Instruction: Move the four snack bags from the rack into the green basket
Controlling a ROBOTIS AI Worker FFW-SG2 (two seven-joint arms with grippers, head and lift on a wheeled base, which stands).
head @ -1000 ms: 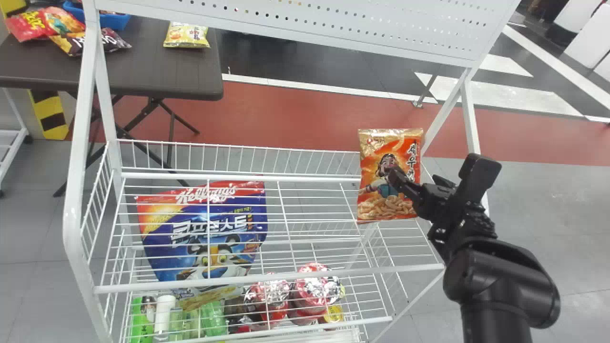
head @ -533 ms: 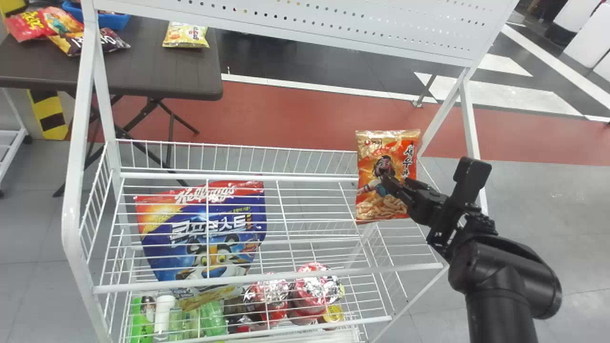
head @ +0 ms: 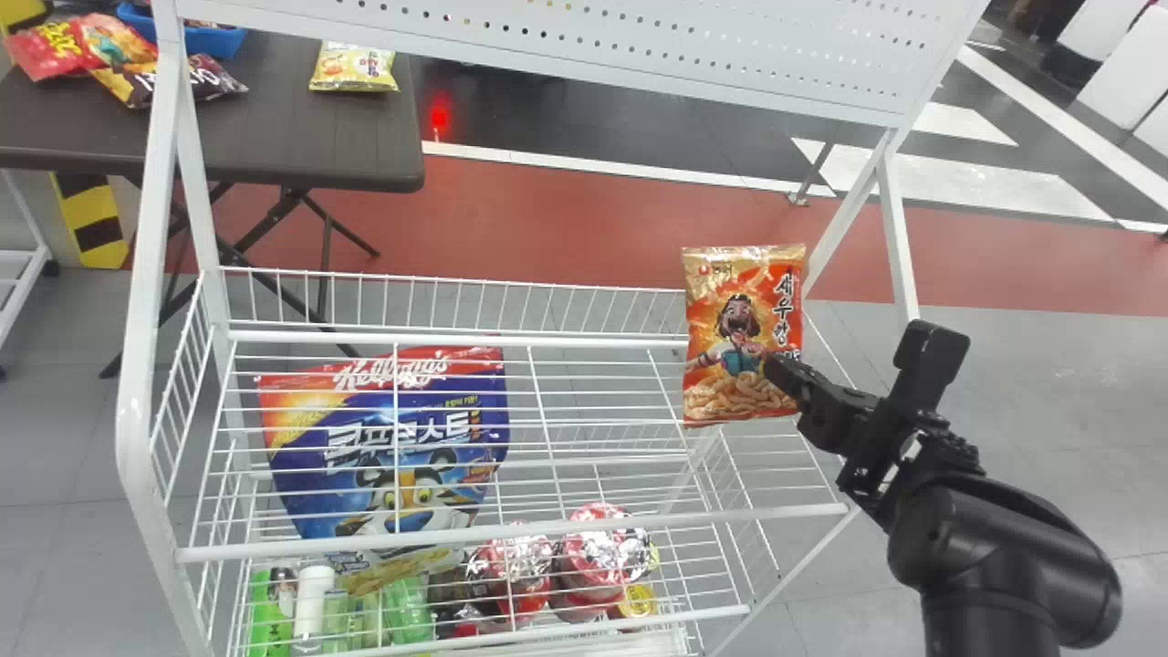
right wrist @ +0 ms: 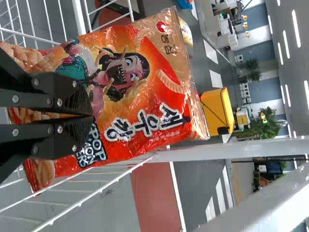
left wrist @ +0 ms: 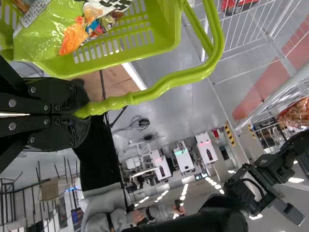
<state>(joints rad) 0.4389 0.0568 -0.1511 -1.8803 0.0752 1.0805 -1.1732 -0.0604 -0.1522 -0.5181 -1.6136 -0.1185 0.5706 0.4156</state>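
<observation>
An orange snack bag (head: pixel 730 365) stands upright at the right end of the rack's wire shelf. My right gripper (head: pixel 771 367) is at its lower right part. Seen from the right wrist, the gripper (right wrist: pixel 91 116) has its fingertips together in front of the face of the bag (right wrist: pixel 145 87); whether they touch it is unclear. In the left wrist view, my left gripper (left wrist: pixel 79 115) is shut on the handle (left wrist: pixel 145 95) of the green basket (left wrist: pixel 164 29). A green bag (left wrist: pixel 43 41) and other packaging lie inside that basket.
White rails and posts frame the rack (head: pixel 520 538). A large blue cereal bag (head: pixel 411 438) leans at the left, with foil-topped cups (head: pixel 602 547) and bottles (head: pixel 315 593) lower down. More snacks lie on a dark table (head: pixel 292 137) behind.
My right gripper has shifted slightly left, then back to the right and lower across the bag's face, uncovering more of the print. The orange bag has stayed almost where it was.
</observation>
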